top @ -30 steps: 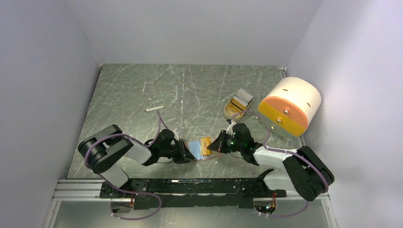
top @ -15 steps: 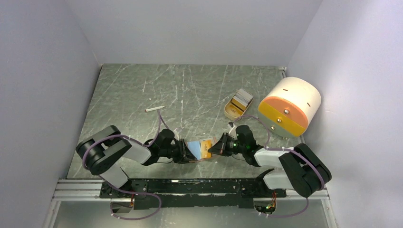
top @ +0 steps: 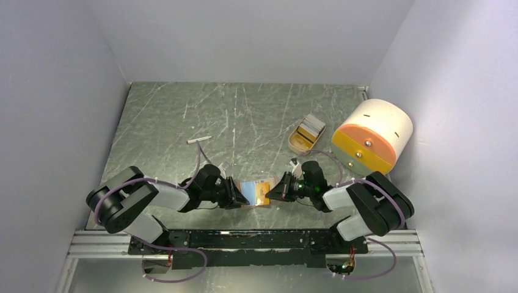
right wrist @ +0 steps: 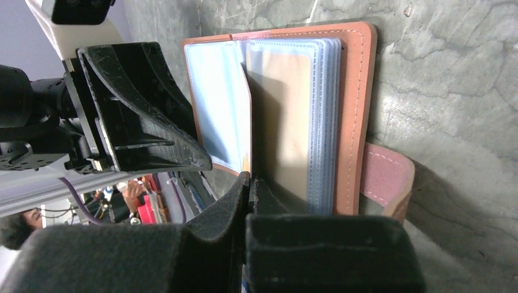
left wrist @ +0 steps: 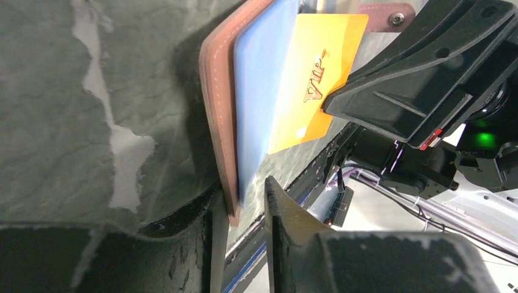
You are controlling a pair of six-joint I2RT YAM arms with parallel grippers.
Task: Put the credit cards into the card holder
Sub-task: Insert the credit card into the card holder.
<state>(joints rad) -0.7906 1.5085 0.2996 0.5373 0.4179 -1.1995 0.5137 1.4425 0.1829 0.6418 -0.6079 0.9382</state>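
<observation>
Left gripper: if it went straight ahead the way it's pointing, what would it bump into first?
The card holder: its leather edge sits between the parted jaws of the left gripper. Beyond it come the orange card and the right gripper pinching it, though depth is unclear.

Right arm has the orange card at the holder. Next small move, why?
Probably slide the right gripper toward the left arm to seat the orange card deeper. Its jaws are shut on the card's edge, and much of the card shows past the light blue layer in the open card holder. Go gently: the left gripper stands open around the holder's edge, bracing little.
</observation>
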